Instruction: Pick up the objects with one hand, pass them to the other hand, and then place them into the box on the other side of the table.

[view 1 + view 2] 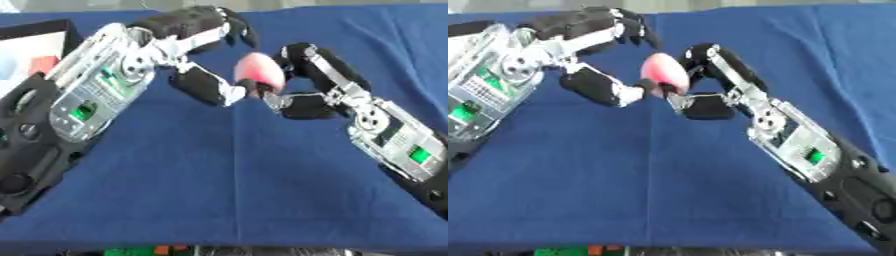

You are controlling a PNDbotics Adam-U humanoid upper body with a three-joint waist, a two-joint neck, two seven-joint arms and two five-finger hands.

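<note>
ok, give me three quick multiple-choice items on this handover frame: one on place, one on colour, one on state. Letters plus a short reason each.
1. Where is the pink ball?
A. Lying on the blue tablecloth
B. Between the two hands, above the table
C. Inside the box

2. What colour is the cloth covering the table?
A. Blue
B. Green
C. White

3. What is the right hand doing?
A. Resting flat and idle at a lower corner
B. Pointing straight up with nothing near it
C. Curled round the ball

Answers:
1 B: the ball sits in mid-air, with the left hand on one side and the right hand on the other.
2 A: the cloth is blue all over the table.
3 C: its fingers and thumb wrap the ball from the right, while the left hand's thumb also meets it.
</note>
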